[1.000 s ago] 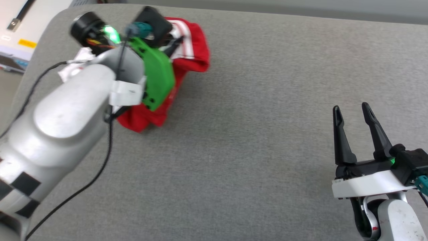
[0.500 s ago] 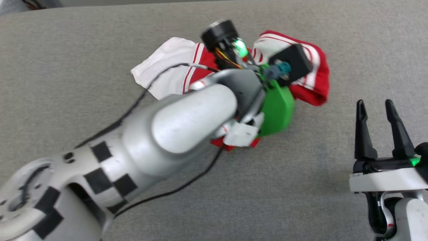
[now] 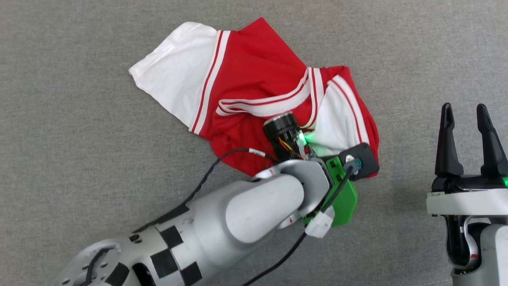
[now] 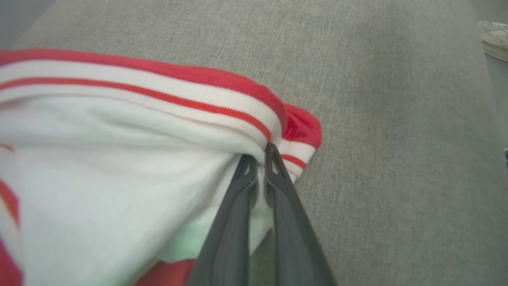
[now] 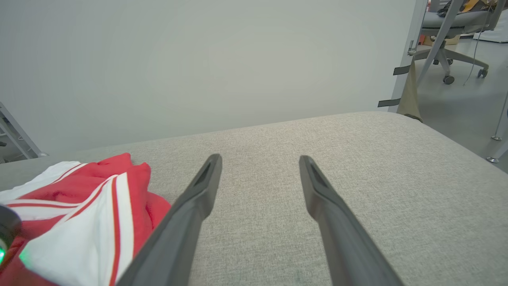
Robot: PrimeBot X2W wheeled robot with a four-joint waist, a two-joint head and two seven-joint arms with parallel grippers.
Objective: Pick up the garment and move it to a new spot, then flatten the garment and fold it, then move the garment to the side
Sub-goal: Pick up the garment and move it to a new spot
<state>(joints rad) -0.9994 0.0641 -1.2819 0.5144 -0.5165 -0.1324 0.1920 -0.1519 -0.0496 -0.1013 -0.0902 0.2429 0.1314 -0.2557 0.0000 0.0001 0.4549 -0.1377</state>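
Observation:
The garment point(image 3: 254, 67) is a red jersey with white sleeves and red-white striped trim, lying crumpled on the grey surface; its lettering is hidden. My left arm point(image 3: 262, 206) reaches in from the lower left, its wrist over the garment's near right part. In the left wrist view my left gripper point(image 4: 258, 153) is shut on the garment point(image 4: 99, 159), pinching the white sleeve fabric just under the striped trim. My right gripper point(image 3: 464, 111) stands open to the right of the garment, apart from it. Its fingers point(image 5: 260, 159) hold nothing, and the garment point(image 5: 79, 198) lies to their left.
The grey fabric surface point(image 3: 79, 139) stretches all around the garment. A pale wall stands behind it in the right wrist view, with the surface's right edge point(image 5: 456, 135) and an office chair point(image 5: 448, 24) beyond. A pale shoe point(image 4: 494, 33) shows past the surface.
The head camera has swung. My left gripper, still shut on the garment, has pulled it away from the surface's left corner toward my right gripper; more of it now lies spread out.

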